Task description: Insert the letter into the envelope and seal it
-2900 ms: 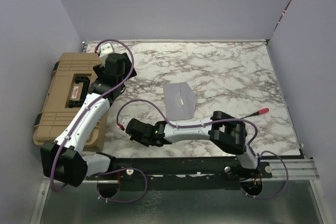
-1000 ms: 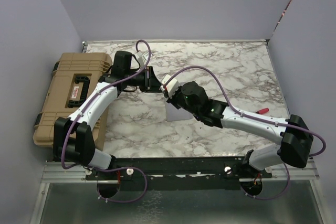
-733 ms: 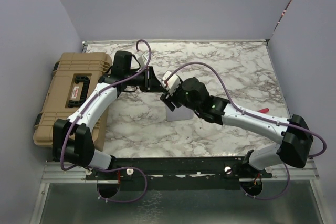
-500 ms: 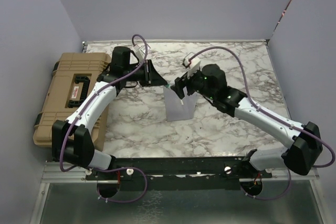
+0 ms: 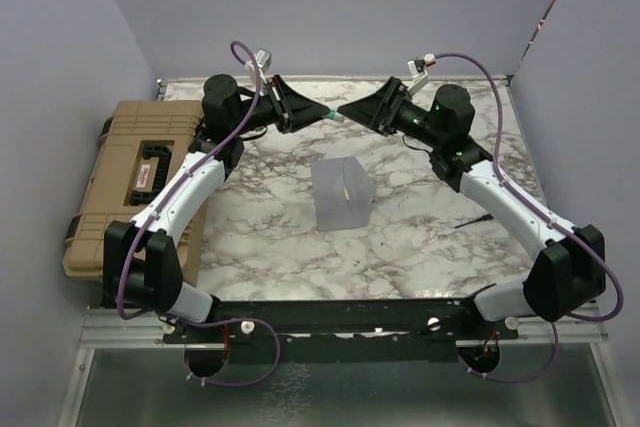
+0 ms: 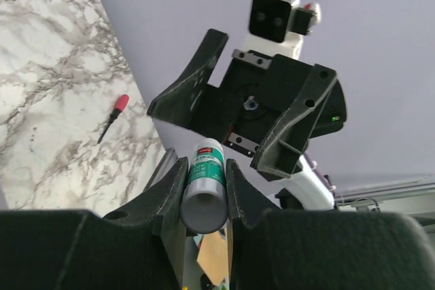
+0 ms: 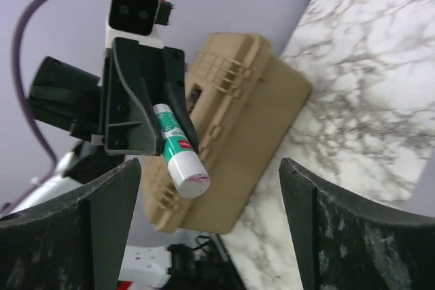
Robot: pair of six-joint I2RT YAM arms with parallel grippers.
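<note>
The envelope point(image 5: 340, 197) lies mid-surface, well apart from both arms; a thin tan sliver of the letter point(image 5: 345, 190) shows within it (insertion looks done); sealing remains; beyond its far edge the left gripper point(image 5: 328, 115) clamps a glue stick point(image 6: 204, 181); the right gripper point(image 5: 355, 110), facing it, gapes empty.

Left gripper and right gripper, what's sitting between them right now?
A green-labelled glue stick, clamped in the left gripper and pointing at the open right gripper. Both wrist views show it best.
</note>
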